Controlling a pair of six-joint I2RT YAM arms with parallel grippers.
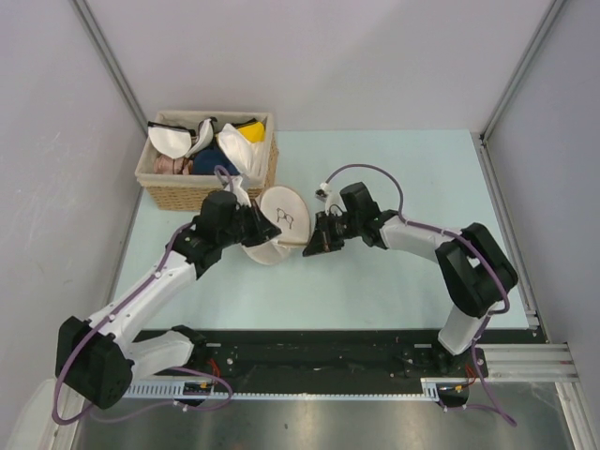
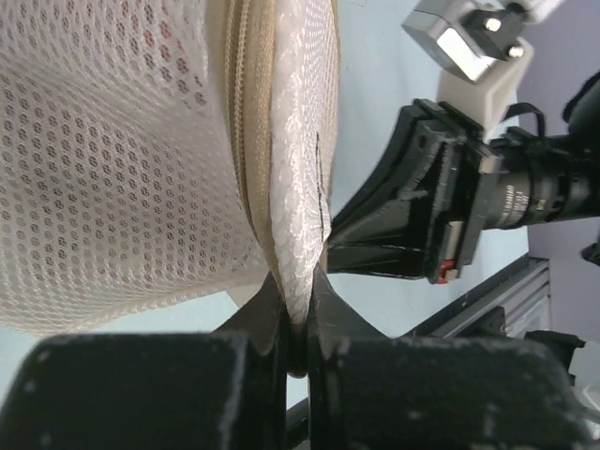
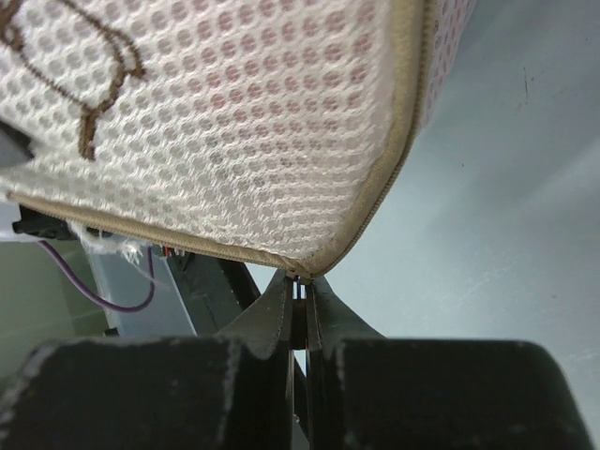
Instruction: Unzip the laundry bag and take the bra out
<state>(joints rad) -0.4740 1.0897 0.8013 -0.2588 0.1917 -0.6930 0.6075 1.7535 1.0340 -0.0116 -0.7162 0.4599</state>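
**Both Jaws Shut on the Bag, Zip Not Yet Run**

Had the left gripper (image 2: 298, 292) nipped fully shut on a fold of the laundry bag (image 2: 131, 150), right at the padded round face beside the zipper (image 2: 248, 112). Had the right gripper (image 3: 300, 286) pinched shut as well, tips meeting on the zipper's lower curve. Looked like the pull tab between them, but too small to swear to. Slung the bag between the two grippers, tip facing tip and very close. Couldn't tell whether its underside touched the table. Glimpsed red through the mesh just above the right gripper's tips: the bra (image 2: 161, 37), judged to be inside, with the zip closed along all the rim in view.

Might well have lost the tab from there, with so little caught in those tips that a tug off the line of the track could pop it free. Might have dragged the whole bag along instead of opening it, had the left grip slid on soft mesh. Could also have jammed the slider on the curve, or knocked finger against finger in that crowd.

Worked over a pale green tabletop (image 1: 375, 281), smooth under the right gripper. Found a wicker basket (image 1: 164, 195) just beyond the left gripper, packed with white, yellow and dark blue bras. Boxed in by plain grey walls, with a black rail (image 1: 328, 352) back behind both arms.
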